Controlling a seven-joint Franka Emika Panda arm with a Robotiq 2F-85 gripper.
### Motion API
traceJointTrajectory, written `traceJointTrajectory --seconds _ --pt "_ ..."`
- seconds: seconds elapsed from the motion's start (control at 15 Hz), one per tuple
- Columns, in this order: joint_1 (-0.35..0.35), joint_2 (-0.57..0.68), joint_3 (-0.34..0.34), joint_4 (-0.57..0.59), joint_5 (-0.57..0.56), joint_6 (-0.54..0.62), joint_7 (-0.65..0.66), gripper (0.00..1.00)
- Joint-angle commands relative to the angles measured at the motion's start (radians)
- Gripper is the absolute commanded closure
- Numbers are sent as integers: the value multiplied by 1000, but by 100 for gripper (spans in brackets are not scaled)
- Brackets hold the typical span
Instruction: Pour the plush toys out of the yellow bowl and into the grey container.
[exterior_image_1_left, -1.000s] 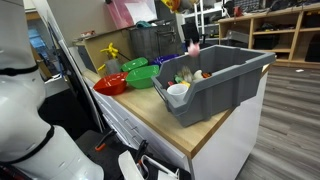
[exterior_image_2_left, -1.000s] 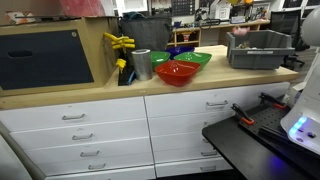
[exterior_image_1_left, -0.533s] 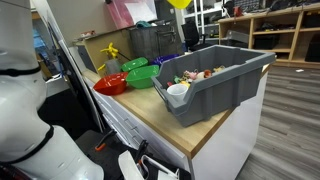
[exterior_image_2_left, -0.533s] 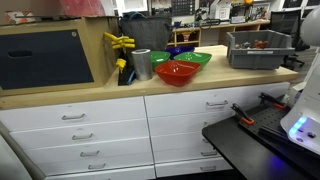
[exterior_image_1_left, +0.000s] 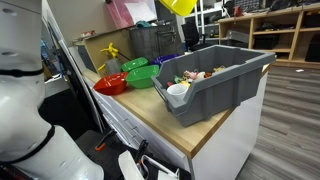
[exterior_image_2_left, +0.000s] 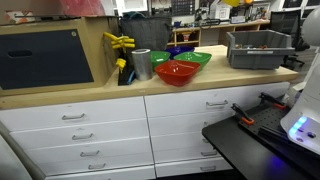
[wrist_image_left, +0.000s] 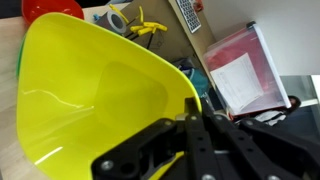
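The yellow bowl (wrist_image_left: 90, 100) fills the wrist view and looks empty; my gripper (wrist_image_left: 192, 118) is shut on its rim. In an exterior view the yellow bowl (exterior_image_1_left: 180, 5) hangs high at the top edge, above the grey container (exterior_image_1_left: 215, 78). Several small plush toys (exterior_image_1_left: 197, 74) in mixed colours lie inside the grey container, next to a white cup (exterior_image_1_left: 178, 91) at its cut-out front. In an exterior view the grey container (exterior_image_2_left: 258, 48) stands at the counter's right end, with the yellow bowl (exterior_image_2_left: 231, 3) barely showing above it.
A red bowl (exterior_image_1_left: 110, 84) and green bowls (exterior_image_1_left: 142, 74) sit on the wooden counter (exterior_image_1_left: 165, 118) beside a black mesh basket (exterior_image_1_left: 152, 41). In an exterior view a metal can (exterior_image_2_left: 141, 64), red bowl (exterior_image_2_left: 177, 72), green bowl (exterior_image_2_left: 192, 58) and yellow-handled tools (exterior_image_2_left: 121, 42) stand mid-counter.
The yellow bowl has come slightly lower above the grey container. The plush toys, falling a second ago, now lie still inside the container.
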Motion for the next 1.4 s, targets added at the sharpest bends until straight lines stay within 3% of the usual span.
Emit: traceJointTrajectory --seconds 0.0,0.33,0.4,0.67,0.73,1.07,1.33 --pt "89 68 -13 161 -112 41 -1 99" --pt "247 149 -27 284 -302 160 -98 99" --pt "246 143 64 273 -412 209 -125 99" --pt "315 218 169 351 -658 308 -191 99" --pt "365 220 114 332 -660 328 -222 99" --pt "438 287 119 333 -779 415 -326 99" --pt "458 339 118 325 -838 481 -359 99"
